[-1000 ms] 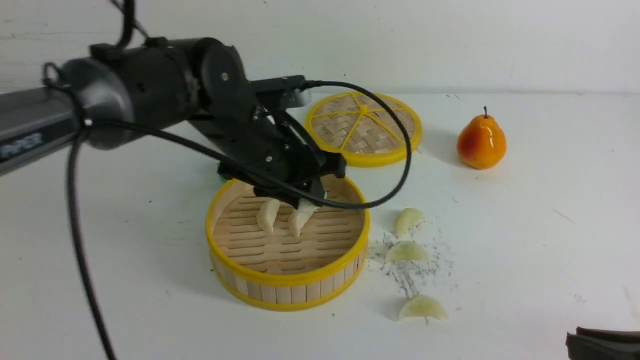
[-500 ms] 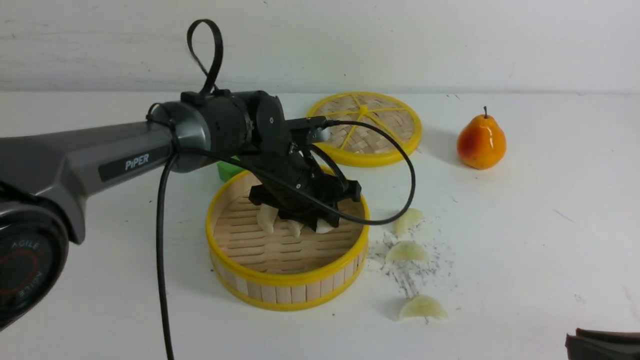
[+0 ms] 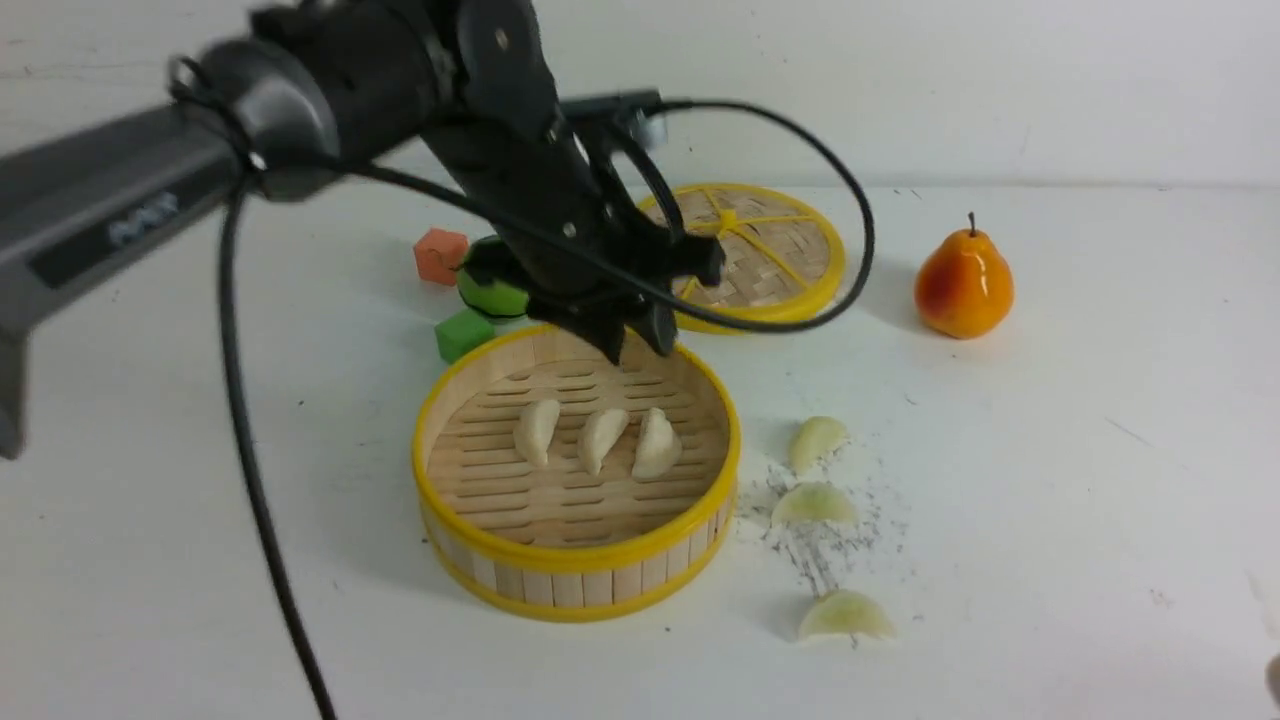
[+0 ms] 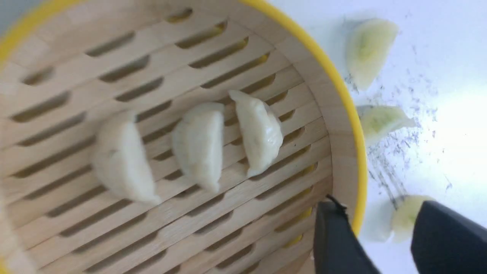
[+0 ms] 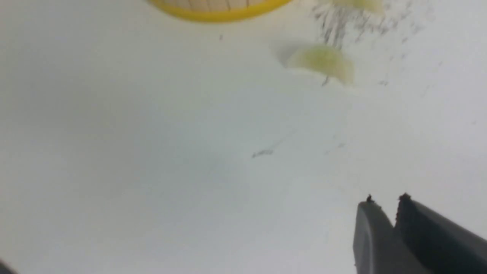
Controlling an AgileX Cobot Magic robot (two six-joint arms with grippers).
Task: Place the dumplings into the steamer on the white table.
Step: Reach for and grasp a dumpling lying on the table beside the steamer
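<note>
Slatted bamboo steamer (image 3: 572, 583) holds three smooth crescent dumplings (image 3: 598, 440). Left end effector (image 3: 636, 346) hovers above it, jaws apart, empty; right end effector (image 5: 385, 199) nearly together, empty.

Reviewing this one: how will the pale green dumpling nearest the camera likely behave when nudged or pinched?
That dumpling lies flat on its side on the white table, so a nudge would probably slide it, not roll it. Small and thin, it is likely light. Its smooth-looking crescent tapers at the tips, so a pinch off-centre might let it slip or twist.
</note>
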